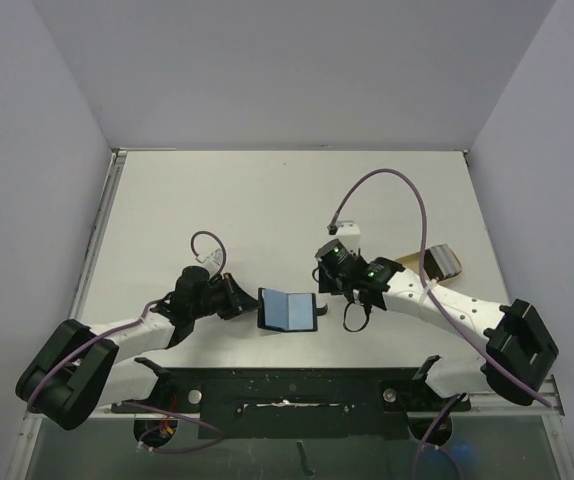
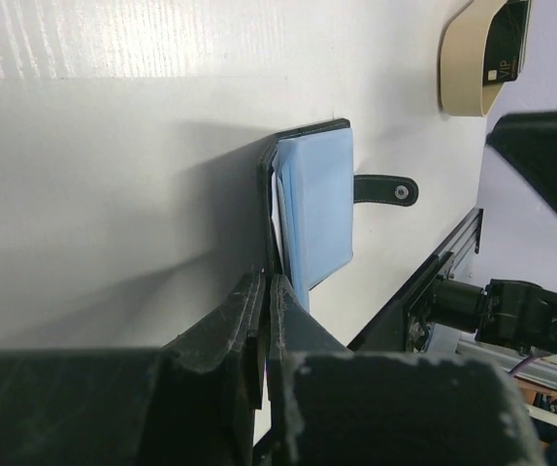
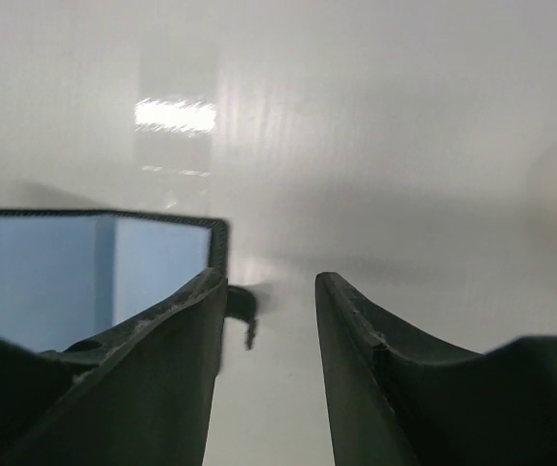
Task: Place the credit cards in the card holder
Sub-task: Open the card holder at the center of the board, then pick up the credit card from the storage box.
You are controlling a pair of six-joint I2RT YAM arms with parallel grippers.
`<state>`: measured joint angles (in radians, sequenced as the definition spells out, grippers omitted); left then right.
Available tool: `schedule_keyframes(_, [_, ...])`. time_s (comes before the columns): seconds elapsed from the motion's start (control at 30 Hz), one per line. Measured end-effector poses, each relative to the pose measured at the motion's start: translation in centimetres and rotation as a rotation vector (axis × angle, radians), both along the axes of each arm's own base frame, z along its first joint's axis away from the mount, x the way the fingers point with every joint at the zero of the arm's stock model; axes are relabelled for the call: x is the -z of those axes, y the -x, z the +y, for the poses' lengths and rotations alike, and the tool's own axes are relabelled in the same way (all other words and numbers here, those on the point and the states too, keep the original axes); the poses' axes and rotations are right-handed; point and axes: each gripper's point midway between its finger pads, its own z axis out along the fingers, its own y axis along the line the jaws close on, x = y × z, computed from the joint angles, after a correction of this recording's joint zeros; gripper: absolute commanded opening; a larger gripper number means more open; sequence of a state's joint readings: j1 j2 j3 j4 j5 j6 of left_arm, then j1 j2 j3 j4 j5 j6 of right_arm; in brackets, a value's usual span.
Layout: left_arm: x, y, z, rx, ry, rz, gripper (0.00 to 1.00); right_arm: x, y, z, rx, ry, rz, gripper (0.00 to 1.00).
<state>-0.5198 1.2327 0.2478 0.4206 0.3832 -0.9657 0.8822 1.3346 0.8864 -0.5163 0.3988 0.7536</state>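
Observation:
The card holder point(image 1: 288, 310) lies open on the table between the arms, black outside and pale blue inside, with its snap tab point(image 2: 389, 189) sticking out to the right. My left gripper point(image 1: 246, 301) is shut on the holder's left flap; in the left wrist view the fingertips point(image 2: 259, 288) pinch the black edge of the holder point(image 2: 315, 204). My right gripper point(image 1: 331, 283) is open and empty just right of the holder point(image 3: 75, 267), over the tab point(image 3: 243, 306). The credit cards point(image 1: 445, 262) lie in a tan tray; one dark card point(image 2: 507, 47) shows there.
The tan tray point(image 1: 414, 262) sits on the table right of the right wrist, also showing in the left wrist view point(image 2: 460, 68). Purple cables loop over both arms. The black base rail point(image 1: 287, 390) runs along the near edge. Walls close in the table.

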Motion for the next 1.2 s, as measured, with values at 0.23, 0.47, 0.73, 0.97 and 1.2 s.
schedule_keyframes(0.23, [-0.2,0.1,-0.1,0.010,0.008,-0.001,0.11,-1.8,-5.1,-8.0,0.181,0.121,-0.046,0.44])
schedule_keyframes(0.47, [-0.2,0.2,-0.2,0.017,0.011,0.000,0.29,-2.9,-8.1,-15.4,0.274,0.227,-0.061,0.55])
schedule_keyframes(0.73, [-0.2,0.5,-0.3,0.031,0.017,0.008,0.35,-3.4,-9.2,-21.4,0.268,0.313,-0.027,0.66])
schedule_keyframes(0.97, [0.5,0.7,-0.3,0.035,0.006,0.031,0.34,-2.8,-9.3,-25.4,0.231,0.422,0.022,0.65])
schedule_keyframes(1.2, [0.5,0.6,-0.5,0.041,0.012,0.027,0.34,-2.3,-10.9,-25.9,0.130,0.508,0.006,0.65])
